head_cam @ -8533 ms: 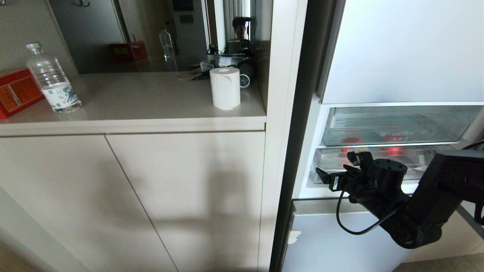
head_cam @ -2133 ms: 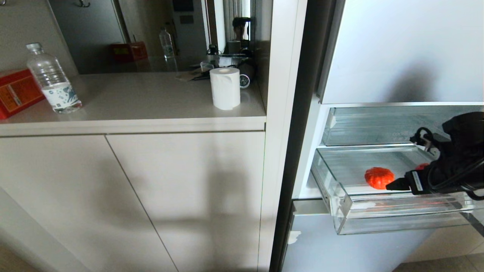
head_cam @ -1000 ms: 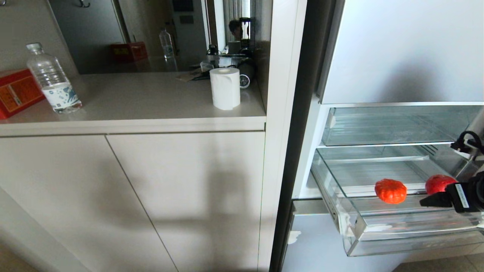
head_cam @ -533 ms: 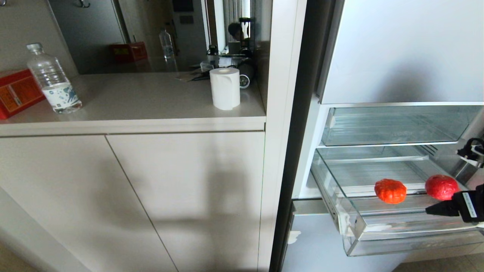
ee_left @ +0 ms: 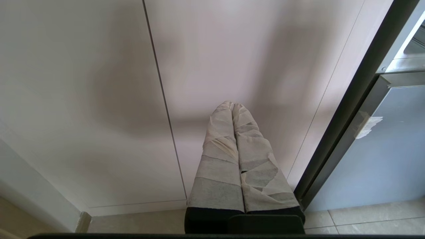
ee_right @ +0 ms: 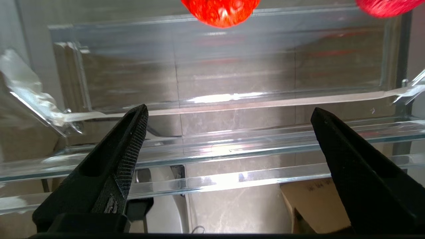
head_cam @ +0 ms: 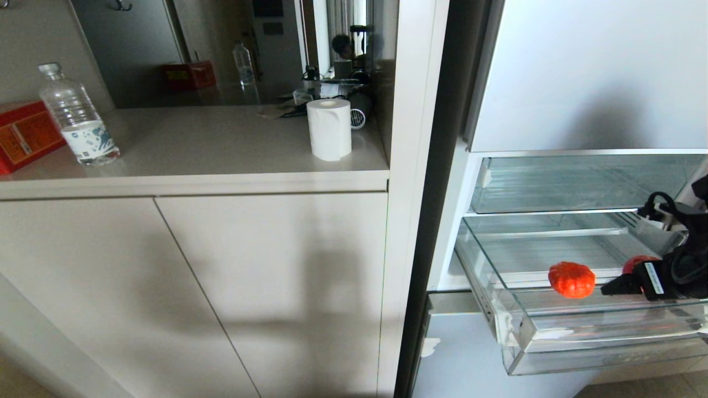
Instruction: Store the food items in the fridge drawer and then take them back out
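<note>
The clear fridge drawer stands pulled out of the pale fridge. Two food items lie in it: an orange-red ribbed one and a red round one, half hidden behind my right gripper. That gripper reaches in over the drawer's right side, open and empty. In the right wrist view the right gripper hangs above the drawer's thick front lip, with the ribbed item and the red item beyond its fingertips. My left gripper is shut, parked low before the cabinet doors.
A shallower clear drawer sits above the open one. The counter to the left holds a paper roll, a water bottle and a red box. A cardboard box shows on the floor under the drawer.
My right gripper has moved up and left, in over the drawer, and now covers part of the red item. The drawer and both items have stayed put over the last second.
</note>
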